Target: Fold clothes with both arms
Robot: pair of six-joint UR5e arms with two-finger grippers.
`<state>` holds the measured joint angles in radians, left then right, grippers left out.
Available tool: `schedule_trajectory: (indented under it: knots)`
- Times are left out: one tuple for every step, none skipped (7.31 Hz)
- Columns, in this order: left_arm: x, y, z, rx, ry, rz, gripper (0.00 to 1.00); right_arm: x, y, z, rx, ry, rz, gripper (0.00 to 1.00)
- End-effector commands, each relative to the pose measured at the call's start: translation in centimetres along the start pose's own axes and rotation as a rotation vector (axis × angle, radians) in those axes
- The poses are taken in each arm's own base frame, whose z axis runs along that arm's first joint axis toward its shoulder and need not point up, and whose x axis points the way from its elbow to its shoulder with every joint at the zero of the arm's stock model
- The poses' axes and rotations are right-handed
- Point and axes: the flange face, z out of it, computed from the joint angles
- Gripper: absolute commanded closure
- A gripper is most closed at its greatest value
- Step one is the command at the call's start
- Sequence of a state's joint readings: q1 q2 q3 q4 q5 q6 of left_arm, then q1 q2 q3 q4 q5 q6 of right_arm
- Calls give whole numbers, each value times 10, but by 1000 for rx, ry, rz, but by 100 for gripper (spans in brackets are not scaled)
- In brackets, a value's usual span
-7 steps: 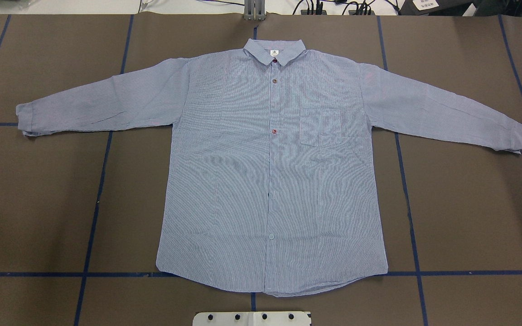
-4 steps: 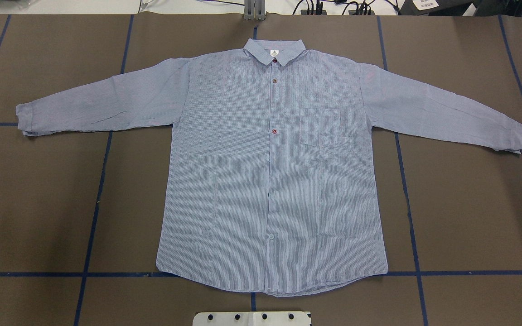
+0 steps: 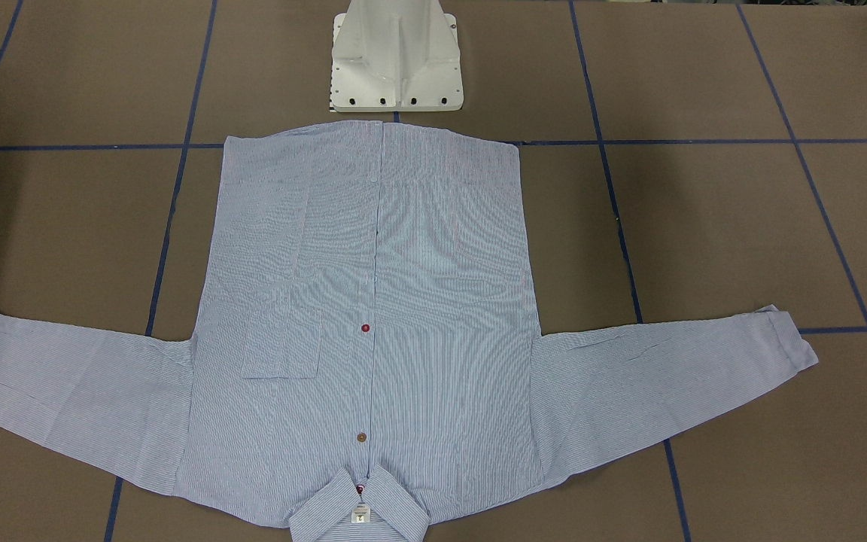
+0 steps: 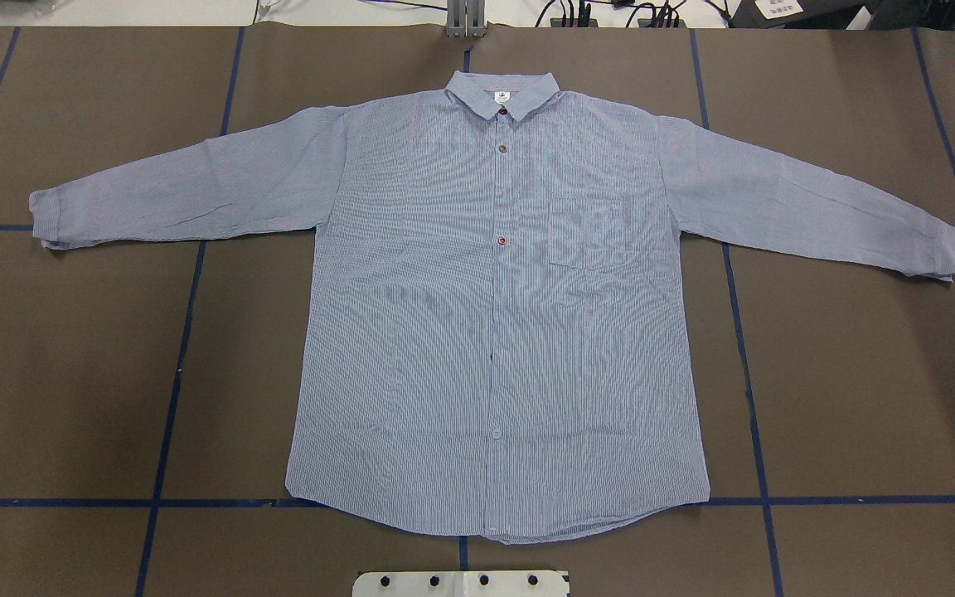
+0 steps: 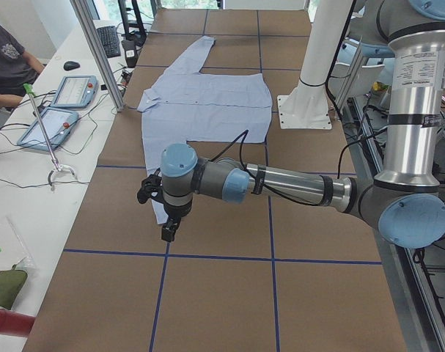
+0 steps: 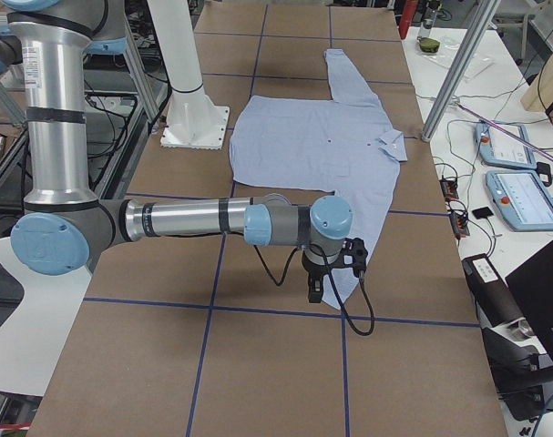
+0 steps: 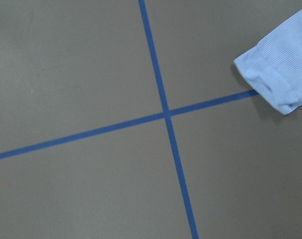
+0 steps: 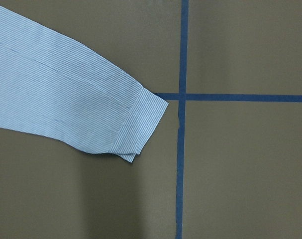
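Seen from across the table, the shirt (image 3: 373, 301) lies flat, buttoned and front up. Its hem is just in front of the white pedestal base (image 3: 396, 68) and its collar (image 3: 358, 516) is at the end farthest from the base. The sleeves spread out sideways, probably so each arm can take its own. The cloth is thin, finely striped blue and white, and lightly creased.

From overhead, the brown table (image 4: 71, 373) is ruled with blue tape (image 4: 171, 398). The left cuff (image 4: 46, 220) and right cuff (image 4: 938, 253) lie well out from the base on either side, and no arm shows.

From the table's left end, the left gripper (image 5: 169, 229) hangs near the left cuff, but I cannot tell how far its fingers are parted.

From the right end, the right gripper (image 6: 317, 289) hangs near the right cuff, and its fingers are equally unreadable.

The left wrist camera shows that cuff lying limp at a tape crossing, free of any grasp.

The right wrist camera shows the other cuff, a banded, squared end, lying flat and unheld.
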<state>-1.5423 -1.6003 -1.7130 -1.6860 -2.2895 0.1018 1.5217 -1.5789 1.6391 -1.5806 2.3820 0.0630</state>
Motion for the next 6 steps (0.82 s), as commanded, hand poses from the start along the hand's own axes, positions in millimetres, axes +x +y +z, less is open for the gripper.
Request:
schedule_trajectory:
  knots:
    - [11, -12, -8, 26, 47, 20, 0, 18, -7, 44, 83, -63, 46, 0]
    - [7, -6, -1, 14, 63, 6, 0, 24, -4, 77, 100, -77, 12, 0]
    - [6, -5, 0, 10, 63, -11, 0, 22, -1, 99, 95, -81, -32, 0]
    - [5, -3, 1, 9, 64, -13, 0, 11, -1, 111, 75, -77, -46, 0]
    - [7, -3, 1, 11, 81, -11, 0, -2, -5, 122, 60, -61, -42, 0]
    - [9, -4, 1, 14, 101, -11, 0, -15, -8, 133, 58, -23, -5, 0]
